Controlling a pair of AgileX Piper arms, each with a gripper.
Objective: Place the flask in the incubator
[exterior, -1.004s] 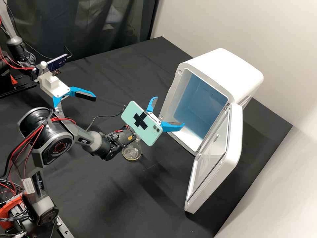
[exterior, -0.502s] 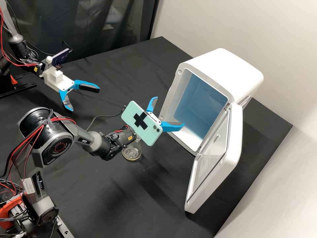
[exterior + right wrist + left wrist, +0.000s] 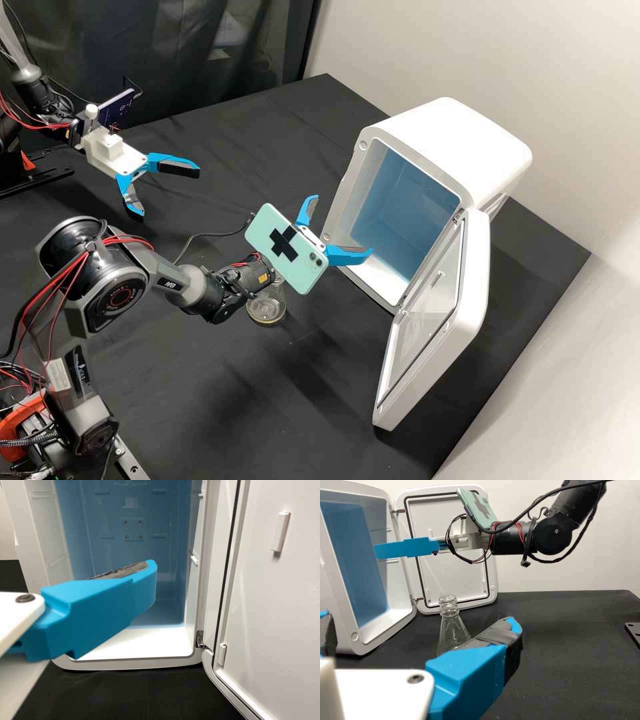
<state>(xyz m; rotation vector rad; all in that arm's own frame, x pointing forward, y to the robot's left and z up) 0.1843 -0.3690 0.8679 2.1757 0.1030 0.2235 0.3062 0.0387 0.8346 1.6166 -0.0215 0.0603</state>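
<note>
A: How far along is it?

B: Barely begun, I'd say. The flask (image 3: 265, 309) stands upright on the bench (image 3: 200, 407), ungripped, just left of the incubator (image 3: 460, 143), whose door (image 3: 443, 303) hangs wide open.

A: And the arms?

B: Both released, holding nothing. The right jaws sit at the incubator's mouth. The left jaws hover at the far left, well apart from the flask.

A: Anything in the way?

B: The right arm (image 3: 200, 293) itself. Its wrist and mint phone (image 3: 287, 248) hang over the flask, so a grasp from above looks awkward.
</note>
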